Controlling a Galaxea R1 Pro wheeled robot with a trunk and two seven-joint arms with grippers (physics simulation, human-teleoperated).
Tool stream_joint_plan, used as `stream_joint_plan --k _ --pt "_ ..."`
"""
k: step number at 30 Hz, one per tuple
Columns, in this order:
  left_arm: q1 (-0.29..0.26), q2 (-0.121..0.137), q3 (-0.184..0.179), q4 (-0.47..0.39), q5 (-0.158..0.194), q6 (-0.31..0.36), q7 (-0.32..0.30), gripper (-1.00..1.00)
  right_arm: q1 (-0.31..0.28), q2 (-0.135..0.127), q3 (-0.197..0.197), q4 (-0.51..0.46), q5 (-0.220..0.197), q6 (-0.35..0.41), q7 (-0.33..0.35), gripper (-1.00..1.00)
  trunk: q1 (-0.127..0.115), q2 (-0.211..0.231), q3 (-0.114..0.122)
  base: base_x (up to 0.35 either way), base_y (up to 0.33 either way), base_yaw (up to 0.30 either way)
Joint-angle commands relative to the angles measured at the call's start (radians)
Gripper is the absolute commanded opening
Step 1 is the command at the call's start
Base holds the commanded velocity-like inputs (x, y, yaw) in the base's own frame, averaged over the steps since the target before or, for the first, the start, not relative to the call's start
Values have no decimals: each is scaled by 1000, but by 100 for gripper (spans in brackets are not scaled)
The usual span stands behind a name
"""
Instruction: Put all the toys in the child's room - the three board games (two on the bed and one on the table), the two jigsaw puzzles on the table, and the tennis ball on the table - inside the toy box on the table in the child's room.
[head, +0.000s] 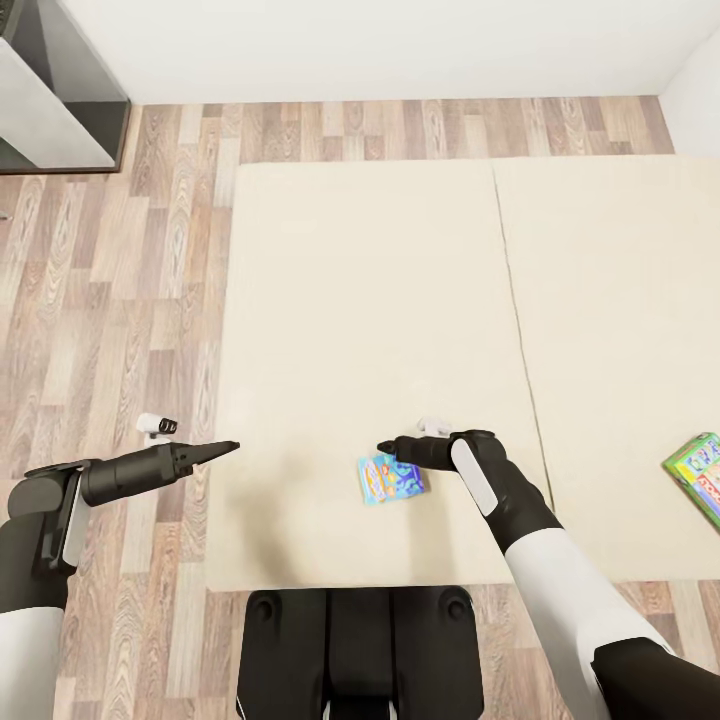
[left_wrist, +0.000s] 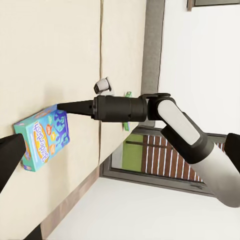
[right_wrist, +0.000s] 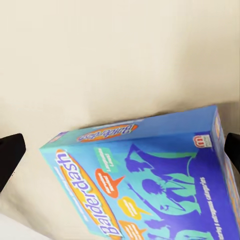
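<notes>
Head view, blue game (head: 390, 478): flat on the bed (head: 400, 300), near its front edge, on the left mattress section.
Blue game, print: "Balderdash" in yellow on an orange band, purple figures on turquoise, read in the right wrist view (right_wrist: 150, 185).
Blue game, left wrist view (left_wrist: 44, 136): lying against the beige mattress, turquoise side facing the camera.
Right gripper (head: 383, 449): just above the far edge of the blue game, pointing left; contact cannot be told.
Right jaws: spread wide, black fingertips (right_wrist: 10, 155) at both edges of the right wrist view with the box between and beyond them, nothing gripped.
Right gripper, left wrist view (left_wrist: 60, 105): a dark tapered tip just beside the game's upper corner.
Green game (head: 698, 472): green-edged box at the right edge of the head view, on the right mattress section, well apart from the blue one, partly cut off.
Left gripper (head: 232, 446): over the left edge of the bed, pointing right toward the right gripper, apart from both games.
Left jaws: spread wide, dark fingers (left_wrist: 11, 160) at the borders of the left wrist view, holding nothing.
Bed: plain beige, two sections split by a seam running near to far.
Floor (head: 120, 300): wood planks left of and beyond the bed.
Wall (head: 400, 45): white, at the far side.
</notes>
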Motion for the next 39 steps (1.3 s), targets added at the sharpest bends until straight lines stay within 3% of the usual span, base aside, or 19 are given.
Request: stream_joint_plan --k 1,14,20,24,39 --pt "0 0 0 0 -1 11 -4 100 0 0 -1 -1 7 -2 7 100 1 -2 -1 0 26 0" --pt "0 0 0 0 -1 11 -4 100 0 0 0 1 7 -14 7 100 1 -2 -1 0 30 0" --pt "0 2 1 -1 -1 11 -4 100 0 0 55 2 7 -15 7 100 1 -2 -1 0 0 0" --pt "0 2 2 -1 -1 11 -4 100 0 -1 66 2 6 -14 7 100 1 -2 -1 0 0 0" --pt "0 0 0 -1 -1 11 -4 100 0 -5 68 47 2 -5 8 100 1 -2 -1 0 0 0"
